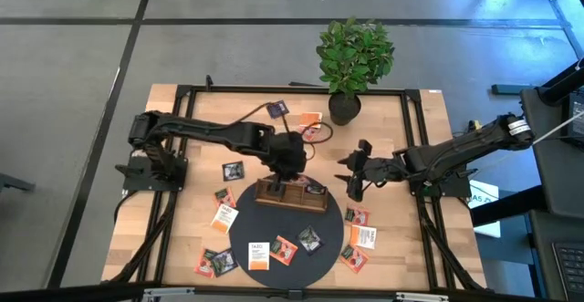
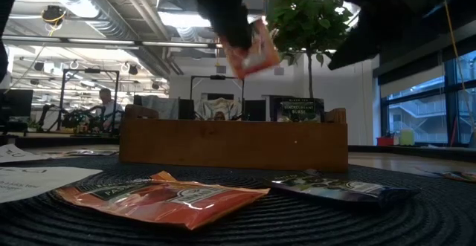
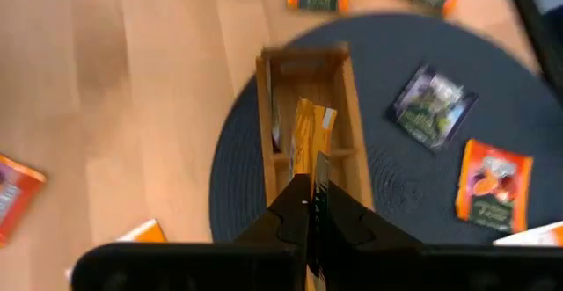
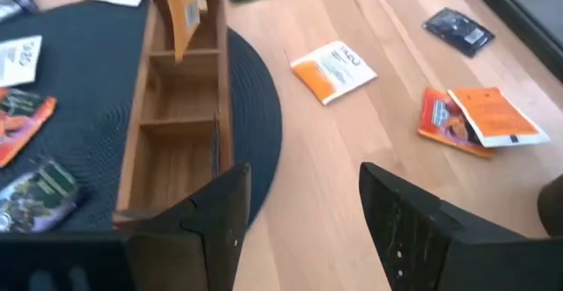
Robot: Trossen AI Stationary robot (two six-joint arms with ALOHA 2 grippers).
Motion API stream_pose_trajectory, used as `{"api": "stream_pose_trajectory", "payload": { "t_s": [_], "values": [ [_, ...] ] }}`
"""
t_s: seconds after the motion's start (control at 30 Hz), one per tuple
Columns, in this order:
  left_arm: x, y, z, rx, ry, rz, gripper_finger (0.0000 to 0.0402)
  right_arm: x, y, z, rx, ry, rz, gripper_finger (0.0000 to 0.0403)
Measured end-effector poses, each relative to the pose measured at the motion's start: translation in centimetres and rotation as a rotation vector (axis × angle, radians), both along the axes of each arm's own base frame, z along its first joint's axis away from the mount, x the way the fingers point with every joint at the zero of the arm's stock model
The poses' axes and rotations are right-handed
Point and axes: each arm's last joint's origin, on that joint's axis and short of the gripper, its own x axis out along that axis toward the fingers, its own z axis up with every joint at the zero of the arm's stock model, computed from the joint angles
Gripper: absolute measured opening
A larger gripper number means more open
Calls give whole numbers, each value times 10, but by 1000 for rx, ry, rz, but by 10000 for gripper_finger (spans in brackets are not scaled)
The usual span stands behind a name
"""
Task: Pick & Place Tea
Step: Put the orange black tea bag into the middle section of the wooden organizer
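Left wrist view — orange sachet (image 3: 310,141) over tray (image 3: 303,62)

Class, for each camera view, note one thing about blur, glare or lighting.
High view: evenly lit, sharp. Low view: bright ceiling lights, the held orange sachet blurred. Left wrist view: the wooden tray is soft, smeared. Right wrist view: its own end effector looms blurred.

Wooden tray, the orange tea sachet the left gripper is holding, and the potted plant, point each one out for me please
wooden tray (image 4: 180,120), right wrist view, on a divider between compartments.
orange tea sachet (image 3: 310,137), left wrist view, on its face above the left gripper (image 3: 313,205).
potted plant (image 1: 355,54), high view, on the leaves.
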Motion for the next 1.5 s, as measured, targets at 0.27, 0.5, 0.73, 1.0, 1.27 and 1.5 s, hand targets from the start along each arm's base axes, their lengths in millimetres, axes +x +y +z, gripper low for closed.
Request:
{"api": "stream_pose_trajectory", "payload": {
  "t_s": [0.27,0.5,0.73,1.0,1.27,1.5],
  "values": [
    [12,-1,-30,-49,102,31,3,-8,-2,-21,27,44,-36,213],
    [14,-2,-39,-66,140,22,3,-10,-3,-25,35,50,-55,213],
    [17,-2,-55,-75,210,45,3,-9,-3,-24,36,46,-55,213],
    [20,-2,-73,-70,271,49,4,-9,-3,-24,34,45,-58,213],
    [21,-2,-72,-71,263,50,4,-9,-3,-24,33,46,-58,213],
    [21,-3,-72,-70,262,48,4,-9,-3,-24,33,46,-57,213]
  ]
}}
